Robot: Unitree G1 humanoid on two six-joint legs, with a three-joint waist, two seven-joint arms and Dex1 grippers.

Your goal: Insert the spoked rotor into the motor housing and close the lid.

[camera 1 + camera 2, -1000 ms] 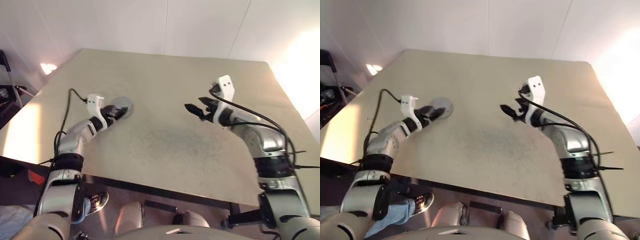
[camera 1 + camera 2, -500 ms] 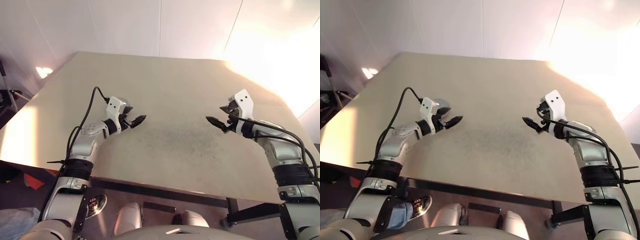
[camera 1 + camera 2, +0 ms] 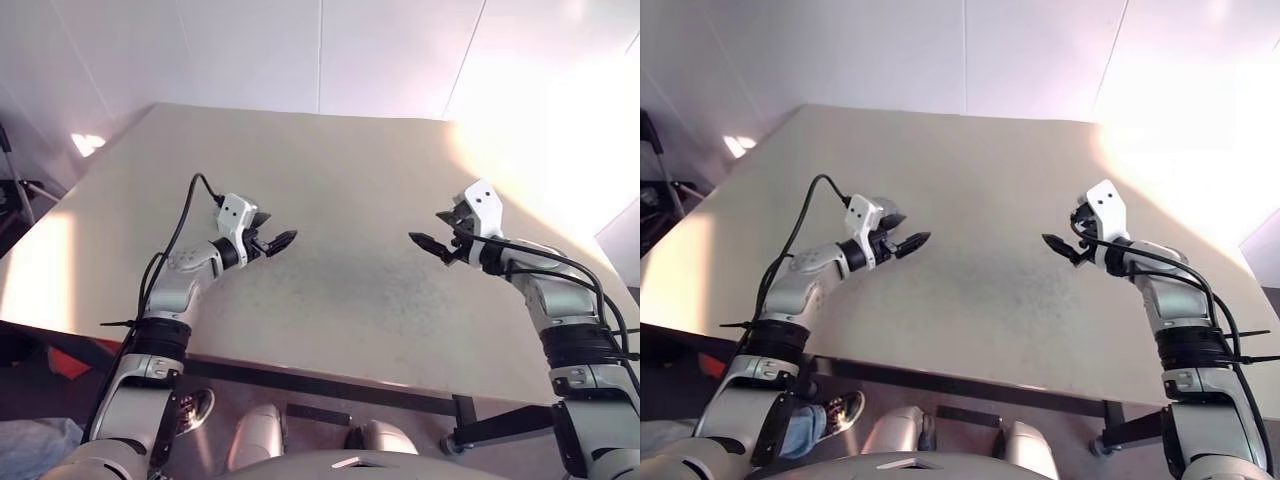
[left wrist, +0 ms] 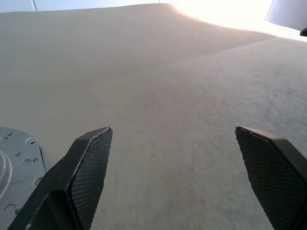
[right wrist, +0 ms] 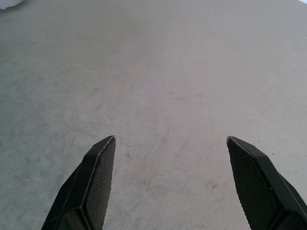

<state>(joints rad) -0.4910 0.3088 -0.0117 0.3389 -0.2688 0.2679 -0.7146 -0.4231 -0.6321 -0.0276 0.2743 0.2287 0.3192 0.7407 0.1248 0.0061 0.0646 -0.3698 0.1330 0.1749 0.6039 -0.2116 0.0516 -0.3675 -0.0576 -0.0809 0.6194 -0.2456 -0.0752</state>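
Judging by the pale grey lid [image 4: 14,170] lying flat on the surface [image 3: 350,180] just beside the wide, empty left claw [image 3: 277,242], the cap looks already on; rotor and housing cannot be made out, while the right claw [image 3: 424,243] hovers wide and empty.

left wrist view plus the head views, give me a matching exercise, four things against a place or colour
1 left hand
2 right hand
3 lid
4 table

a beige, glare at a far corner
b open, over the table's right side
c pale grey, flat beside the left hand
d open, over the table's left side

Pairs: 1-d, 2-b, 3-c, 4-a
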